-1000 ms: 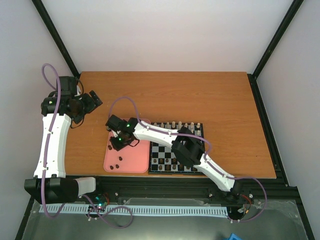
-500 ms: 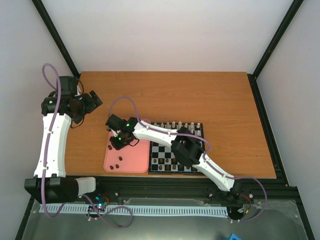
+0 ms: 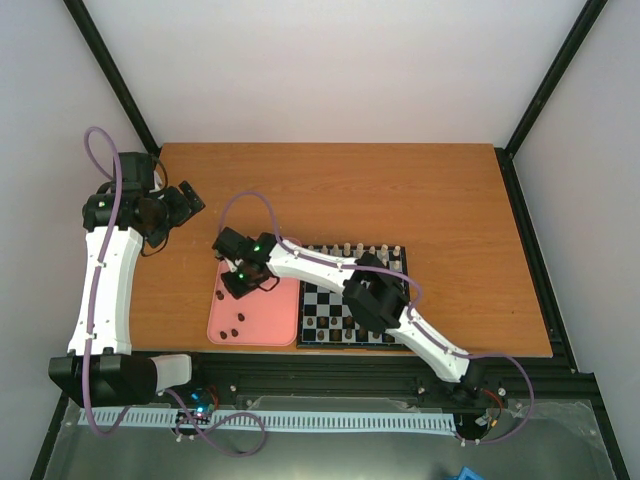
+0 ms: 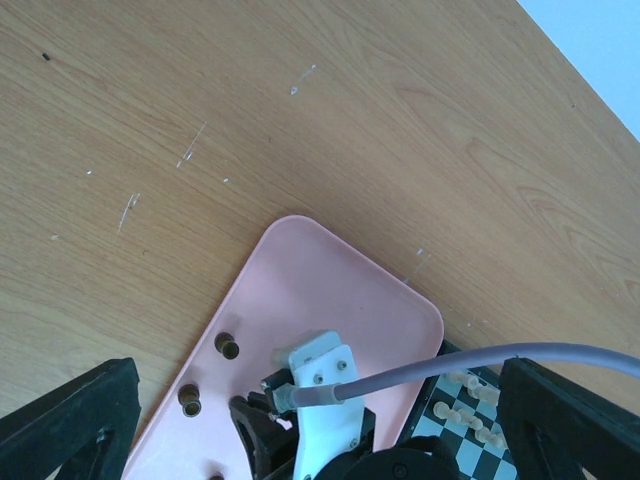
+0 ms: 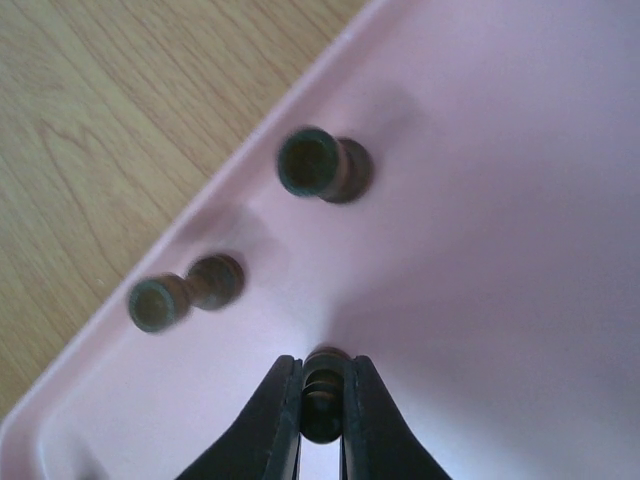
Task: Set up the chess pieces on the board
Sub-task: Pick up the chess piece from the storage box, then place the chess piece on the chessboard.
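Note:
My right gripper (image 5: 322, 365) is down in the pink tray (image 5: 500, 250), shut on a small dark chess piece (image 5: 322, 410) pinched between its fingertips. Two more dark chess pieces (image 5: 322, 165) (image 5: 185, 292) stand on end near the tray's rim. From above, the right gripper (image 3: 243, 285) hangs over the tray's far left part, left of the board (image 3: 330, 318). A few dark pieces (image 3: 236, 326) lie at the tray's near left. My left gripper (image 3: 185, 205) is held high at the far left, open and empty, its fingers (image 4: 70, 420) framing the tray below.
Cream-white pieces (image 3: 355, 250) line the board's far row. The right arm's elbow (image 3: 375, 300) hangs over the board and hides much of it. A grey cable (image 4: 480, 365) runs across the left wrist view. Bare wooden table (image 3: 400, 190) lies beyond the board.
The right gripper's jaws have closed onto the dark piece in the tray. Neither arm has visibly shifted.

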You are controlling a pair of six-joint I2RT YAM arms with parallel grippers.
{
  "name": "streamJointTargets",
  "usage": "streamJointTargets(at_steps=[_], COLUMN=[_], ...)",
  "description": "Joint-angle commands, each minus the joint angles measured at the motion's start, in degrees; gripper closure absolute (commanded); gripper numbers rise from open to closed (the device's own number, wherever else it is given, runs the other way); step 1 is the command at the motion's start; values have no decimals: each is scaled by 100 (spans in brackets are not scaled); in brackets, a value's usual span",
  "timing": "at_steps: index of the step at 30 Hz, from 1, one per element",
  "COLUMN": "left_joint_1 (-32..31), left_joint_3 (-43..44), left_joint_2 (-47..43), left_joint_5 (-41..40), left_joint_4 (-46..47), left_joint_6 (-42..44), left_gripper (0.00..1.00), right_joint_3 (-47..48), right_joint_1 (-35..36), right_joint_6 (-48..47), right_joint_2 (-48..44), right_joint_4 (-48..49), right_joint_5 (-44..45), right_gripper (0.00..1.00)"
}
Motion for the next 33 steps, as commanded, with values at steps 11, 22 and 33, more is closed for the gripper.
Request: streamJointTargets(at_steps=[11, 22, 33], left_joint_1=[23, 25, 26], left_joint_3=[177, 176, 121], left_joint_2=[-41, 49, 70], left_joint_5=[73, 57, -41], left_joint_4=[63, 64, 87], left_joint_6=[74, 64, 68], left_gripper=[0, 0, 0], right_joint_3=[-4171, -7077, -7781], right_joint_1=[-532, -1039, -1040], right_joint_6=[806, 1567, 1708], right_joint_2=[-3831, -6086, -6274], right_joint_4=[382, 172, 489], right_joint_5=[1433, 1528, 1267], right_gripper=[97, 97, 97])
